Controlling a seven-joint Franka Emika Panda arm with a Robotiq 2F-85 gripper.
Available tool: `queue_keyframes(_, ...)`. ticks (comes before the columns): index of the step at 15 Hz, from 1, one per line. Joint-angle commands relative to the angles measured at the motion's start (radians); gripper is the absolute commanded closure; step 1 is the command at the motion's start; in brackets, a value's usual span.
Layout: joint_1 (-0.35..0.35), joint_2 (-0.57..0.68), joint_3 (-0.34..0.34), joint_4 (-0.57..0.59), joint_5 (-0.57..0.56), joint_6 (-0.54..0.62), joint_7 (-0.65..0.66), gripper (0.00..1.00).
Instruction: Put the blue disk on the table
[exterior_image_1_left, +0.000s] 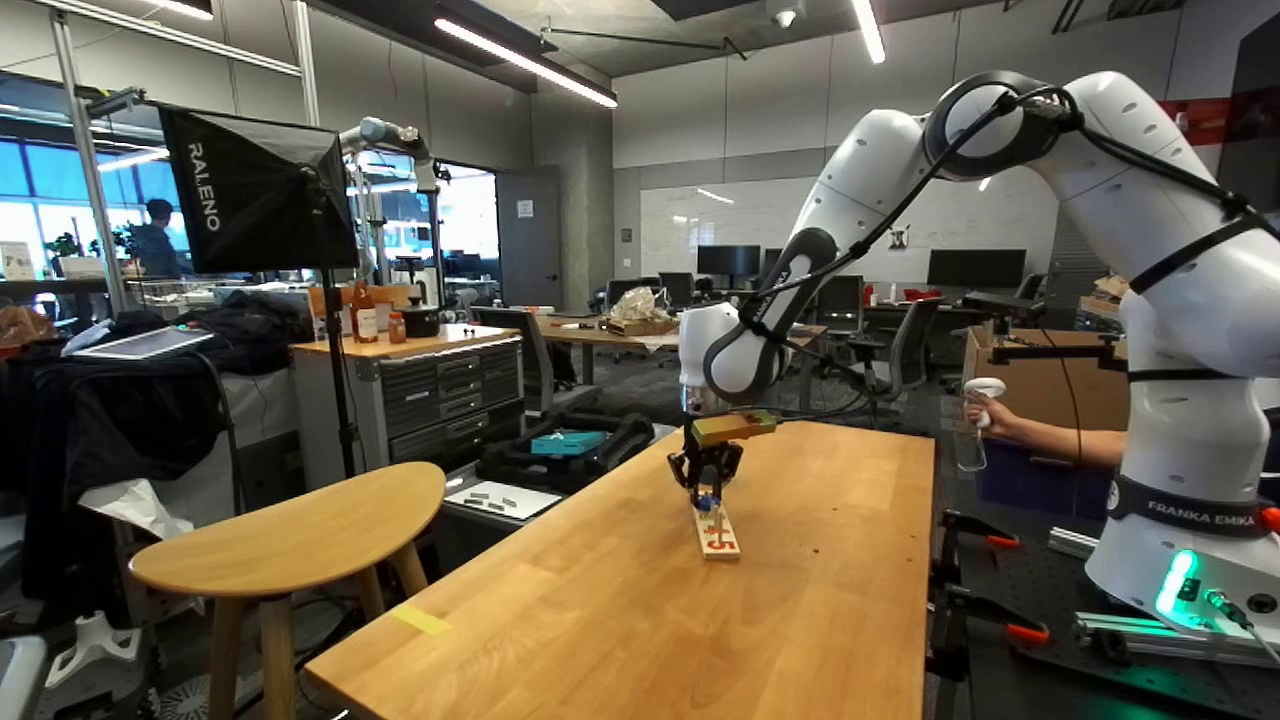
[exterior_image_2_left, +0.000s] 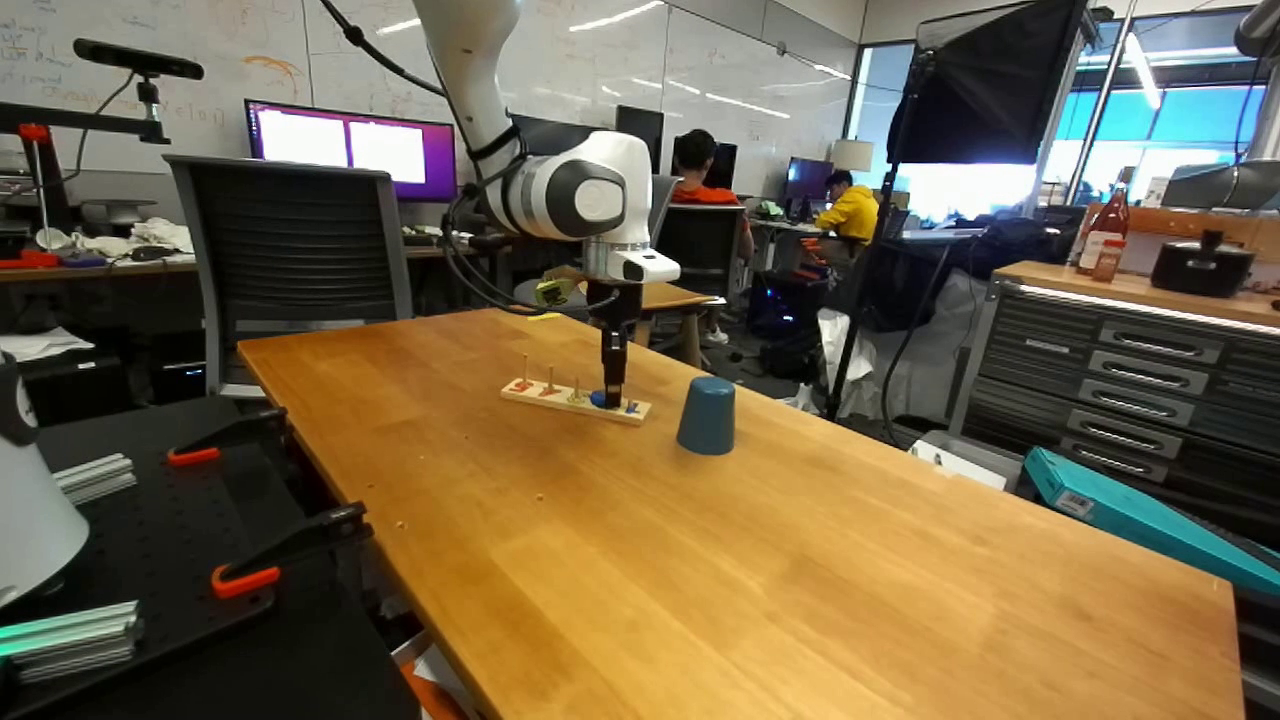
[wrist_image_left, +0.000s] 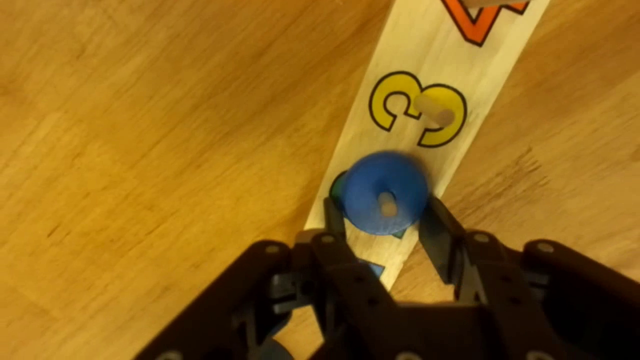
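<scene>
The end effector (wrist_image_left: 383, 210) points straight down over the desk (exterior_image_2_left: 800, 580), its jaws standing partly apart, the gap about as wide as the blue disk (wrist_image_left: 385, 181). Its 2 fingertips (wrist_image_left: 334, 220) lie at opposite sides of the disk's rim and seem to meet it; whether they squeeze, I cannot tell. The disk is threaded on a peg (wrist_image_left: 387, 205) of the pale wooden strip (wrist_image_left: 425, 60), next to the yellow 3 (wrist_image_left: 450, 97), so it is not yet on the desk; how high it sits there is unclear.

The step in hand looks like the grasp, or readiness to lift. Next calls for a firm pinch, then a straight rise until the disk clears the peg; tilting could jam it or drag the strip along. After that, a shift toward the long edge by the robot's base (exterior_image_1_left: 1190, 510), a low descent and a release should finish the job.

A blue cup (exterior_image_2_left: 707, 415) stands near the strip's end away from the 5 (exterior_image_1_left: 720, 545), toward the opposite long edge, so swinging that way seems riskier. In an exterior view, the 5 end faces the near short edge, well in from the corner by the yellow tape (exterior_image_1_left: 422, 618). Beyond the robot-side long edge, a hand (exterior_image_1_left: 998, 418) holds a white controller (exterior_image_1_left: 985, 387).
</scene>
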Motion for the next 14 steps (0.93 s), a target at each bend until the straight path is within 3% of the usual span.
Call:
queue_keyframes(1, 0.007, -0.015, -0.008, -0.017, 0.017, 0.008, 0.018, 0.82)
queue_keyframes(14, -0.01, -0.14, -0.002, -0.008, 0.009, -0.021, 0.013, 0.83)
